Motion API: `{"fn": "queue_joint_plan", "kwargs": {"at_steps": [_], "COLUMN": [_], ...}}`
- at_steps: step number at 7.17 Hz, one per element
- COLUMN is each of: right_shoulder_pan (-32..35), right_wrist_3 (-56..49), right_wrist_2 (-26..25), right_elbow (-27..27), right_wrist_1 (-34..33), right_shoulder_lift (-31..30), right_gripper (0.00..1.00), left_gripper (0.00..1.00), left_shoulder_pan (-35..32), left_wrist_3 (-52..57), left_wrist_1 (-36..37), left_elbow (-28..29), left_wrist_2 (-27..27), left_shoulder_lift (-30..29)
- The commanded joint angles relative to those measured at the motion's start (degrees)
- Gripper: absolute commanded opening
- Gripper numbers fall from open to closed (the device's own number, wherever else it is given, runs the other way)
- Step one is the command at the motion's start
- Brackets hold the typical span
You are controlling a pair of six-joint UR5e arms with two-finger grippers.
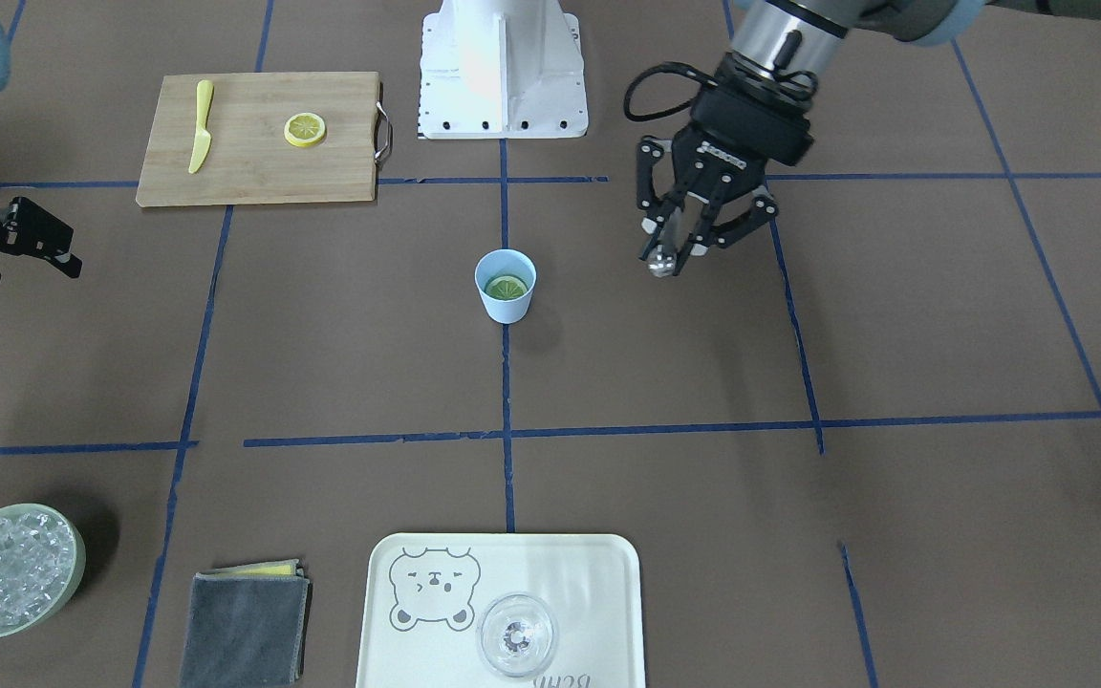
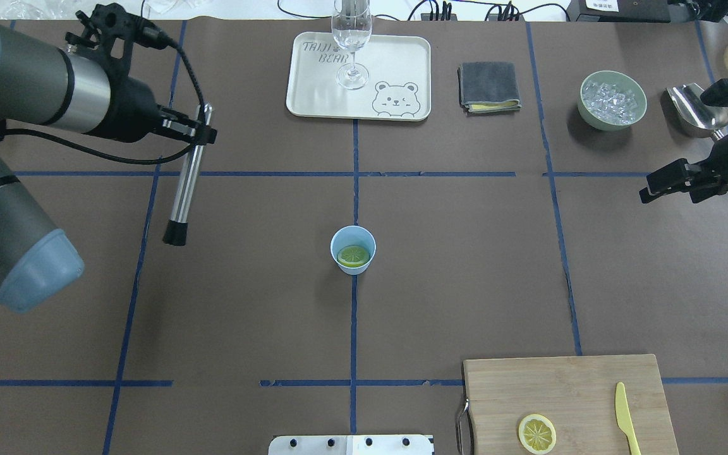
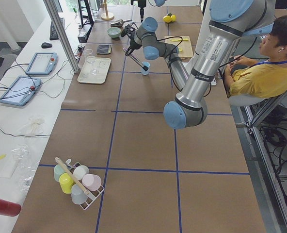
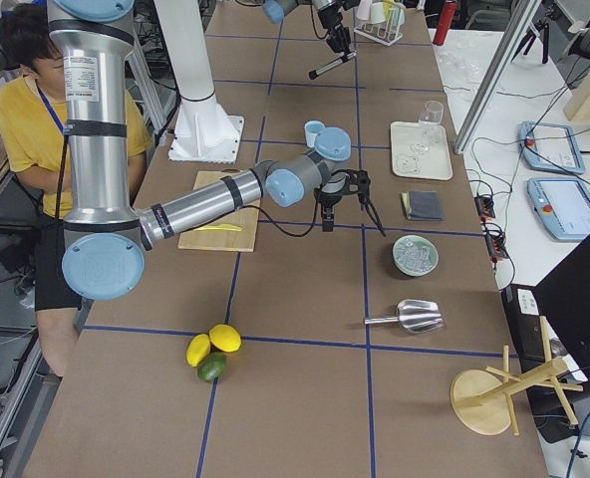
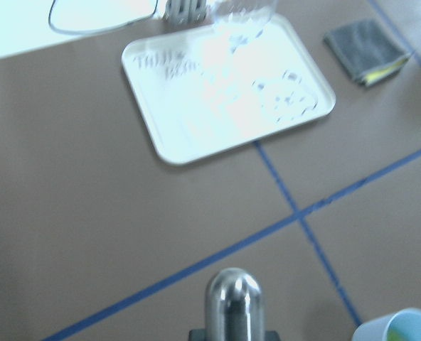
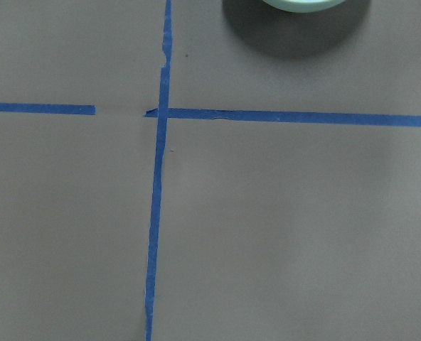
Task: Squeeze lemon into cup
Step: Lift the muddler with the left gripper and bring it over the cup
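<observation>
The light-blue cup (image 1: 506, 304) (image 2: 340, 237) stands upright at the table's centre, with a lemon slice (image 1: 506, 286) (image 2: 353, 255) lying inside it. A second lemon slice (image 1: 305, 129) (image 2: 536, 433) lies on the wooden cutting board (image 1: 254, 177) (image 2: 560, 385). My left gripper (image 1: 680, 234) (image 2: 200, 129) is shut on a metal rod (image 2: 184, 183) (image 5: 233, 302), held in the air to the side of the cup. The cup's rim (image 5: 402, 328) shows at the left wrist view's lower right corner. My right gripper (image 1: 25, 253) (image 2: 670, 183) is open and empty, far from the cup.
A yellow plastic knife (image 1: 200, 129) (image 2: 626, 417) lies on the board. A bear tray (image 1: 598, 573) (image 2: 313, 82) bears a clear glass (image 1: 517, 635) (image 2: 352, 38). A grey cloth (image 1: 245, 626) (image 2: 489, 85), a green ice bowl (image 1: 78, 564) (image 2: 586, 109) and a metal scoop (image 2: 696, 110) sit near the far edge.
</observation>
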Motion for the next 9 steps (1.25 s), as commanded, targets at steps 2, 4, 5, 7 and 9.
{"fn": "queue_joint_plan", "kwargs": {"at_steps": [2, 4, 5, 7, 9], "right_shoulder_pan": [0.49, 1.20, 1.29, 1.20, 1.29], "right_wrist_3": [0.03, 0.03, 0.12, 0.21, 0.30], "right_wrist_2": [-0.07, -0.25, -0.25, -0.51, -0.51], "right_elbow": [-0.08, -0.35, -0.26, -0.43, -0.35], "right_wrist_1": [-0.09, -0.09, -0.09, -0.09, -0.09], "right_shoulder_lift": [-0.94, -1.03, -1.47, -1.65, -1.91], "right_gripper": [1.00, 1.00, 1.00, 1.00, 1.00], "left_gripper": [0.00, 0.00, 0.00, 0.00, 0.00], "left_shoulder_pan": [7.57, 13.33, 18.59, 22.83, 23.03], "left_wrist_3": [-2.07, 2.46, 8.58, 9.96, 9.96], "left_wrist_1": [-9.27, -12.34, -18.88, -34.12, -34.24], "left_elbow": [0.79, 1.40, 4.88, 13.33, 15.80], "left_wrist_2": [13.81, 28.13, 37.63, 47.19, 47.39], "left_shoulder_lift": [-2.85, -3.11, -3.12, -3.20, -3.29]}}
